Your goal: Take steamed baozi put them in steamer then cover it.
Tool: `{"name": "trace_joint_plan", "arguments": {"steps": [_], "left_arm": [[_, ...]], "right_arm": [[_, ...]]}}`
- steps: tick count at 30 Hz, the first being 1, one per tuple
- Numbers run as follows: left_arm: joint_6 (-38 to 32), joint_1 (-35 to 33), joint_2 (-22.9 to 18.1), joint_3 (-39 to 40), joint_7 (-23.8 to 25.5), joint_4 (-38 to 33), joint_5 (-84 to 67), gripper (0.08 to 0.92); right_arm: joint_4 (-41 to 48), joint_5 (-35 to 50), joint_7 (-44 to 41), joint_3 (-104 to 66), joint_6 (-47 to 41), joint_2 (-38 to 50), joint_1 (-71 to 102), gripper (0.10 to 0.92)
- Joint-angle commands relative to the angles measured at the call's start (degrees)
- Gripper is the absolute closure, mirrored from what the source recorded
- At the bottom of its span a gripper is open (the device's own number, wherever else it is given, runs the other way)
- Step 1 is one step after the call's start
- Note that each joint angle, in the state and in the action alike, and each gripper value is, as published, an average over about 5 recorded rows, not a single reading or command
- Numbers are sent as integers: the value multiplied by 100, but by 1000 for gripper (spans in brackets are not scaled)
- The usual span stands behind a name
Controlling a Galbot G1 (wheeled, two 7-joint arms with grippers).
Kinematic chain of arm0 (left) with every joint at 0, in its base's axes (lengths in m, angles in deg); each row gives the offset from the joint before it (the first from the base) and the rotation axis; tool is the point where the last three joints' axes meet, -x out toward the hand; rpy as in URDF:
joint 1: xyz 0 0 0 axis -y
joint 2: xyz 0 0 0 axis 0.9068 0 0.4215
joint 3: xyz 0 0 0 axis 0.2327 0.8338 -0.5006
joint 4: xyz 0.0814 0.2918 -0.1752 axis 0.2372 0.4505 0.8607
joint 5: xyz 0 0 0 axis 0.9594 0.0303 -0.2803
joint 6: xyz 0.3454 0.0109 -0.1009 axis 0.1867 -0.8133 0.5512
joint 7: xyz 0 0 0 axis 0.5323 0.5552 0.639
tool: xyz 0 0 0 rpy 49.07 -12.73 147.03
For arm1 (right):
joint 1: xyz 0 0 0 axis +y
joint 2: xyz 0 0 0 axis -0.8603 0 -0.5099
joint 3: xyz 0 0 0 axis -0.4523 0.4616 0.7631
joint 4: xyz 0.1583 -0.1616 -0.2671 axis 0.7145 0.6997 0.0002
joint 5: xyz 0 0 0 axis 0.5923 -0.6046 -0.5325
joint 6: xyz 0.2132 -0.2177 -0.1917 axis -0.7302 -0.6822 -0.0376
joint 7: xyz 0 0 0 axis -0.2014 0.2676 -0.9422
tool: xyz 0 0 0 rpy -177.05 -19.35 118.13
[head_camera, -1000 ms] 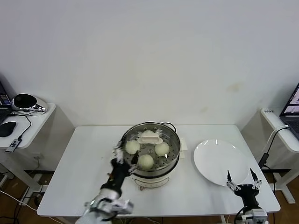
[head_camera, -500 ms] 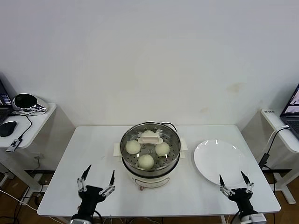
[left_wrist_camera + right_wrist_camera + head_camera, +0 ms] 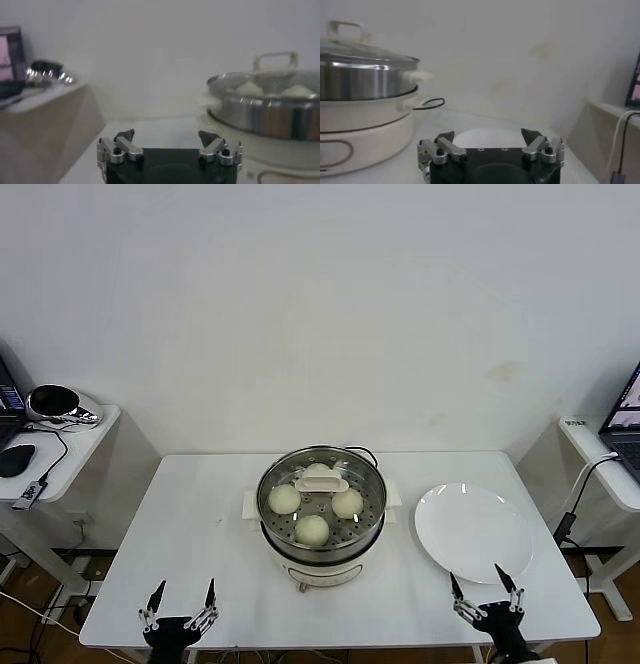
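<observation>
Left hand (image 3: pixel 181 612) and right hand (image 3: pixel 484 595): both at the near edge of the surface (image 3: pixel 190 514), fingers spread wide, holding nothing. Steamer (image 3: pixel 322 516): mid-surface between them, closed by the cover (image 3: pixel 321 480), with the baozi (image 3: pixel 313 529) inside. White plate (image 3: pixel 472 531): beside the steamer, beyond the right hand.

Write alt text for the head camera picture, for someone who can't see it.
A steel steamer on a white table holds four baozi under its glass cover. A white plate sits right; both open robot hands, left hand and right hand, wait at the near edge.
</observation>
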Motion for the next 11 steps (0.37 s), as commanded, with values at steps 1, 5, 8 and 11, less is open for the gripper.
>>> {"name": "trace_joint_plan", "arguments": {"steps": [1, 5, 8, 11], "left_arm": [[-182, -152, -156, -252, 168, 301, -383, 177], [-181, -156, -160, -242, 185, 312, -351, 177], [-152, -159, -167, -228, 195, 313, -344, 177], [-133, -159, -175, -221, 207, 306, -326, 177]], "right_arm": [[-138, 139, -23, 172, -10, 78, 228, 203], [-142, 87, -40, 218, -36, 74, 242, 203], [-137, 53, -40, 254, -49, 69, 245, 203], [-138, 37, -31, 277, -56, 60, 247, 203]]}}
